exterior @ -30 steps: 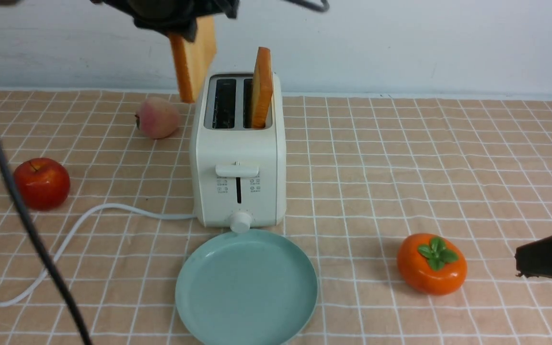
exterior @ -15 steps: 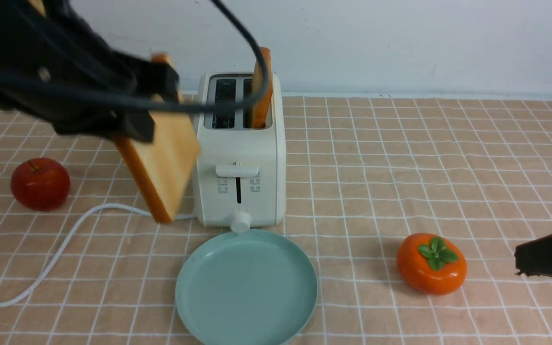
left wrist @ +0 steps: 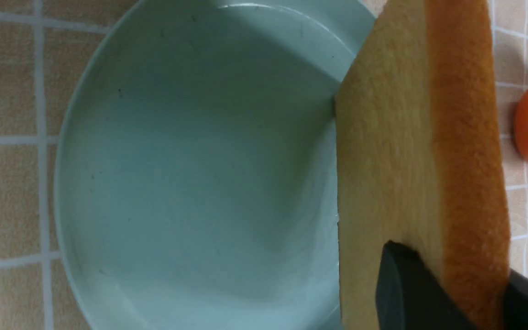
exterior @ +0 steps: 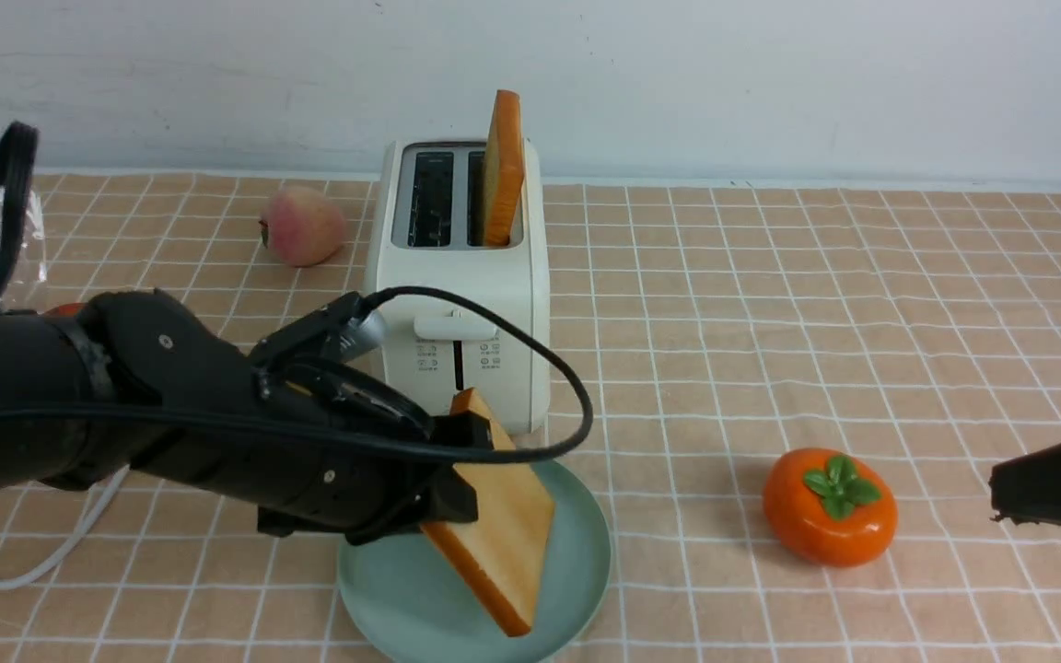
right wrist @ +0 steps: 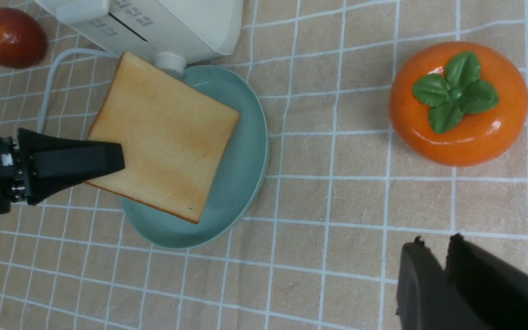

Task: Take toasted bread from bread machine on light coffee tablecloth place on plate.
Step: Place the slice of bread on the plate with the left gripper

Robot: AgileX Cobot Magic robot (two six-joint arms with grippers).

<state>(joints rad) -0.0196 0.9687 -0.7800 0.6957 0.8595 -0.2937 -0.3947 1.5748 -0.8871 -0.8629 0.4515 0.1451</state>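
My left gripper [exterior: 466,465] is shut on one slice of toasted bread [exterior: 503,525], gripping a corner between its black fingers [left wrist: 406,284]. The slice hangs tilted, face up, low over the pale teal plate [exterior: 586,543], its far edge near the plate's right rim. A second slice [exterior: 503,166] stands upright in the right slot of the cream bread machine [exterior: 461,276], just behind the plate on the light coffee tablecloth [exterior: 770,304]. My right gripper [exterior: 1000,502] hovers at the right edge, slightly open and holding nothing, its tips [right wrist: 436,240] over bare cloth.
An orange persimmon [exterior: 830,505] sits right of the plate, between it and my right gripper. A peach [exterior: 302,226] lies left of the toaster. A red apple [right wrist: 12,36] and the toaster's white cord [exterior: 33,571] lie behind my left arm.
My left arm has swung down from above the toaster to the plate, carrying the slice and tipping it from upright toward flat. The right arm has stayed where it was.
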